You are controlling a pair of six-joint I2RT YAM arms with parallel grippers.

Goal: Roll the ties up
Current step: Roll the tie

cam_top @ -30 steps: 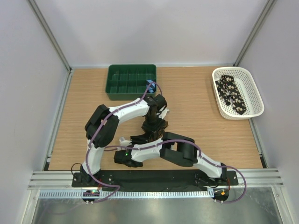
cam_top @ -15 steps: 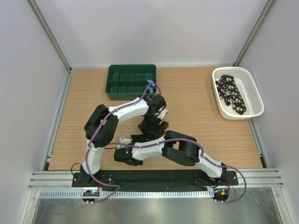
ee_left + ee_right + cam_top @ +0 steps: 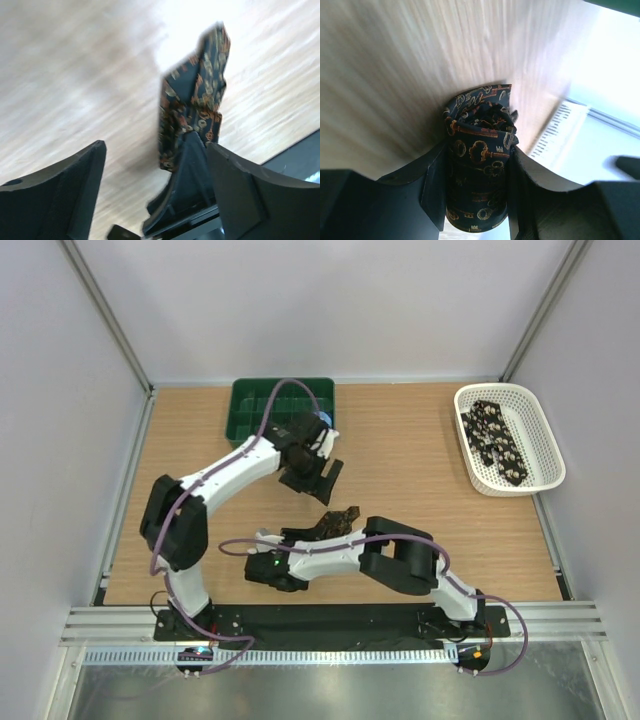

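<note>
Jaws spread and empty, my left gripper (image 3: 316, 480) rises over the table (image 3: 420, 460) just in front of the tray (image 3: 245, 390). A blue roll (image 3: 322, 421) shows by the tray's right edge, partly hidden behind the arm. I read this arm as lifting clear of the tie, so that its wrist camera looks down on the work and its fingers snag nothing.

Lower and slightly to the right, my right gripper (image 3: 478, 150) pinches the tie (image 3: 479, 125), a dark one with orange figures wound only partly and loosely. The jaws press on opposite flanks. That grip across the coils looks meant to stop the roll springing open. Whether the roll rests on the wood or sits just off it, I cannot tell.

At far right, well apart, the basket (image 3: 500, 388) holds a second tie (image 3: 497, 440), black with pale spots, lying loose and unrolled. By my judgement one tie is still being rolled, and one is left to do.
</note>
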